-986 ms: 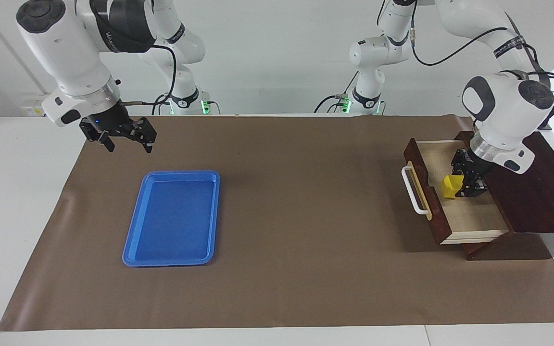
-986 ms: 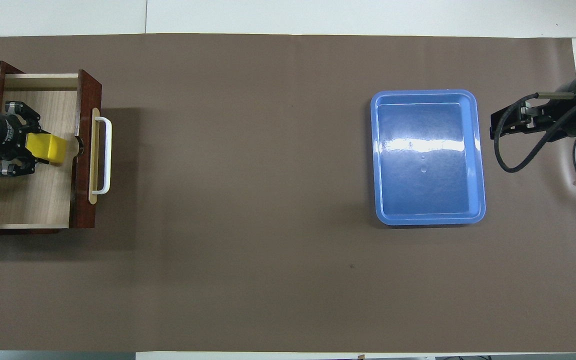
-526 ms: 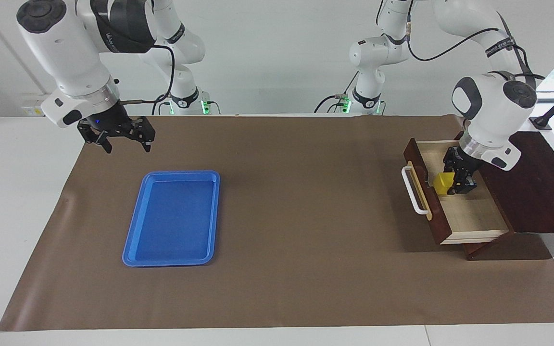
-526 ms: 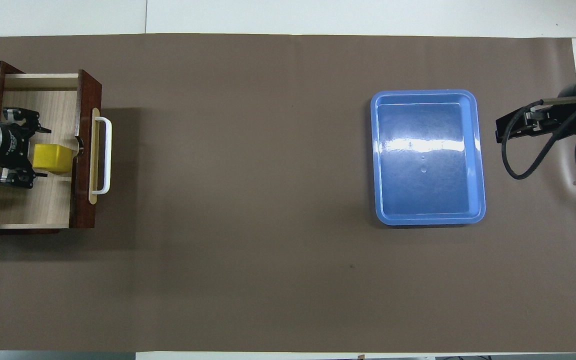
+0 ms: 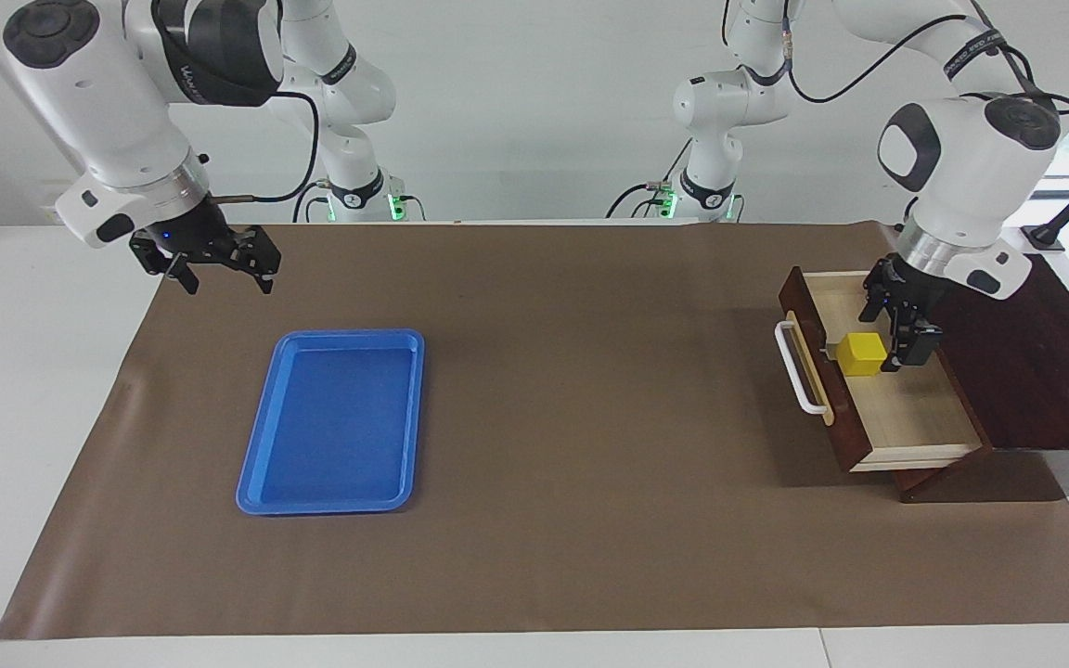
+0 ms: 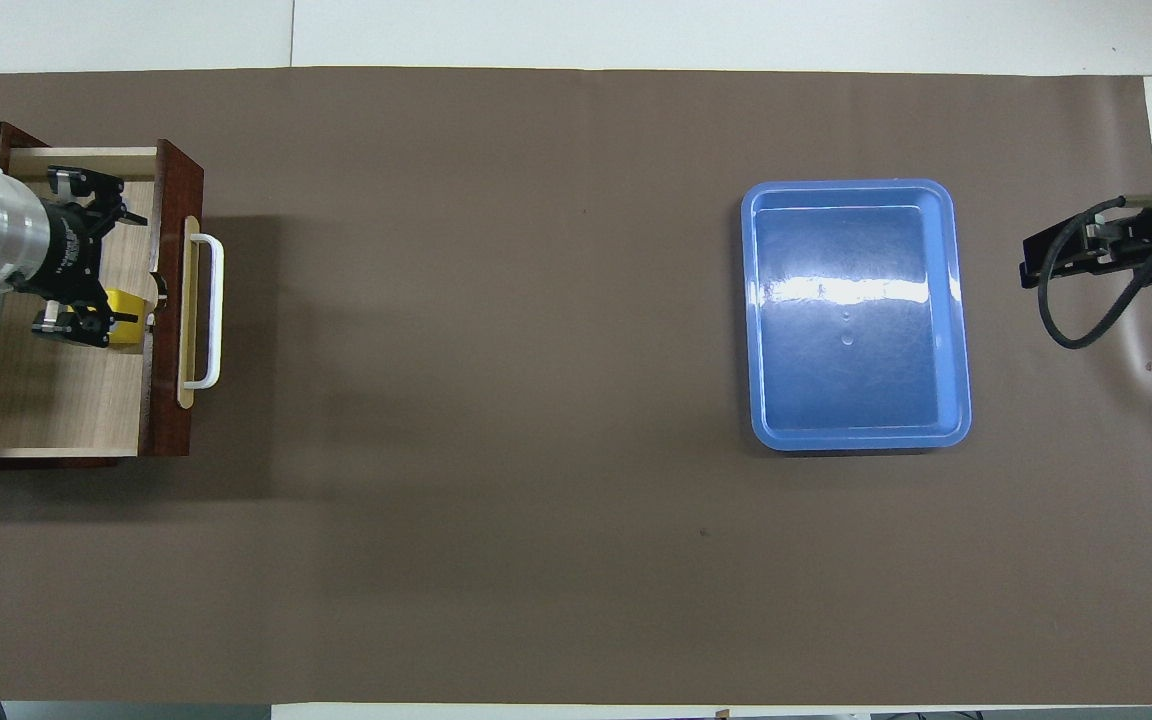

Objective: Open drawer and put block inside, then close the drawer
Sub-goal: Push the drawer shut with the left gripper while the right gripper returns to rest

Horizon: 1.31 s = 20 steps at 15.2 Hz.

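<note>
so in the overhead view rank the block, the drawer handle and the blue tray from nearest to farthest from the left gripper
1. block: in the open drawer, right under the left gripper, partly covered by it.
2. handle: on the drawer front, just past the block toward the table's middle.
3. tray: toward the right arm's end of the table, clearly farthest.

Robotics lab: two white arms at white table (brown mat on top), bare walls

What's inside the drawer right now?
The yellow block sits on the drawer floor just inside its front panel. The left end effector, fingers open, is over it and covers part of the floor in the overhead view.
</note>
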Available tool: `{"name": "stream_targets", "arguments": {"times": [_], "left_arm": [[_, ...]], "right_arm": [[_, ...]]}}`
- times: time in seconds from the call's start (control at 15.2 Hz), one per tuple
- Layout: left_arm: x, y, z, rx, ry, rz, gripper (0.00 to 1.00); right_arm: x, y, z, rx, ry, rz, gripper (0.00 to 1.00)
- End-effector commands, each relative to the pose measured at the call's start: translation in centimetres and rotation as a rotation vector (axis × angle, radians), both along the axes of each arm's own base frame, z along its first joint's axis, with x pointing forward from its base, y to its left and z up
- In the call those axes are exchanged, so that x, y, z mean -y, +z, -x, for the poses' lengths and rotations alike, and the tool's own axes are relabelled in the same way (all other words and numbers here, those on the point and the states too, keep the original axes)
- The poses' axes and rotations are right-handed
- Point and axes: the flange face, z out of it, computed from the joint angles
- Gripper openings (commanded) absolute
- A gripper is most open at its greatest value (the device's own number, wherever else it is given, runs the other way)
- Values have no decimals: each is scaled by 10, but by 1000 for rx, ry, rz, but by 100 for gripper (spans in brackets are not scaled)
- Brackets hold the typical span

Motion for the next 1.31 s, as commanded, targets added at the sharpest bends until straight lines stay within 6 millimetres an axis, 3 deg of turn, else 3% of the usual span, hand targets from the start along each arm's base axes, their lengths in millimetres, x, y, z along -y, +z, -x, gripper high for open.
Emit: {"name": "stream_targets", "arguments": {"times": [0.0,0.13,0.26,0.53,0.99,1.25], "left_arm": [[26,-24,9,-49,-31,-7,100],[25,-42,14,-47,-46,-27,100],[7,-49,14,-44,-36,-42,100],[-41,-43,5,-30,-15,-79,100],[-104,-38,3,-24,54,-123,100],[-156,-37,8,-21,80,-128,100]], "right_arm": [[-3,1,7,-1,31,8,100],[-4,1,7,0,32,7,100],[3,2,7,1,25,6,100],[1,1,6,3,20,7,100],[-6,1,7,2,20,7,100],[-6,0,8,-7,23,7,100]]}}
